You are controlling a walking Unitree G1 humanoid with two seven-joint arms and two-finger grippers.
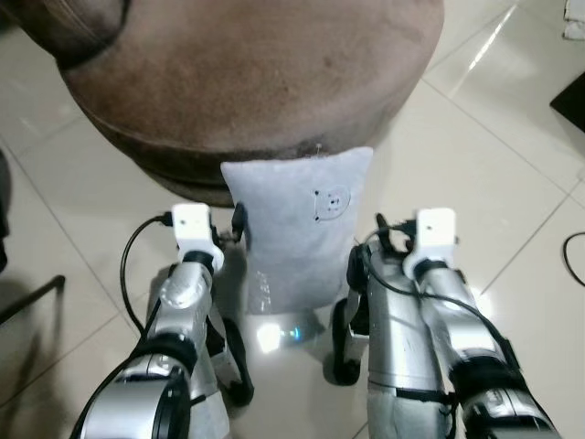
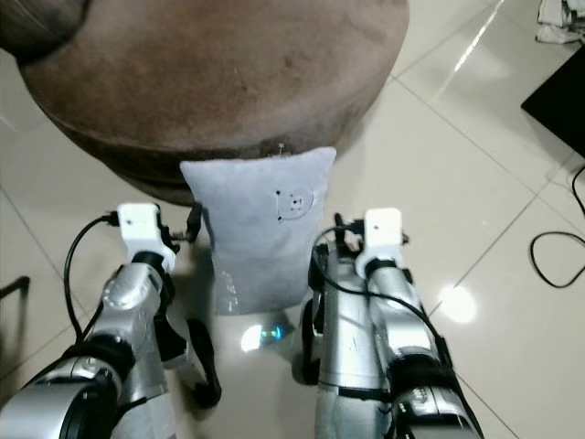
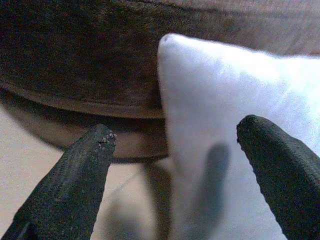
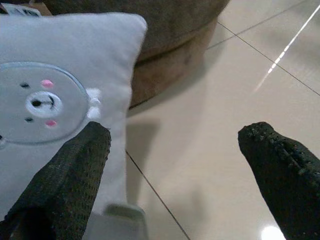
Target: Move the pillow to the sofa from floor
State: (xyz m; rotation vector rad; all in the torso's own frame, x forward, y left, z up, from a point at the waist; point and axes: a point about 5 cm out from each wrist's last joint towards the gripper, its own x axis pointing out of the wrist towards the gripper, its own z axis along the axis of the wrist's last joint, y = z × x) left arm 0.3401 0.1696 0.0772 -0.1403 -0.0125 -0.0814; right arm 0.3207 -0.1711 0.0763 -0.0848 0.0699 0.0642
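Both grippers, left gripper and right gripper, gape unclenched flanking the pillow, which leans against the sofa; squeezing unevenly could topple it sideways.

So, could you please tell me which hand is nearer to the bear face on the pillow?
Right. The right hand is open beside the bear face; the left hand is at the pillow's opposite edge.

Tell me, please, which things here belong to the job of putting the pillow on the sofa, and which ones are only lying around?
Belong to the job:
- grey pillow, standing on the floor against the sofa
- brown sofa
- left hand, open, at the pillow's edge
- right hand, open, at its other edge

Only lying around:
- black cable on the tiles
- dark flat object
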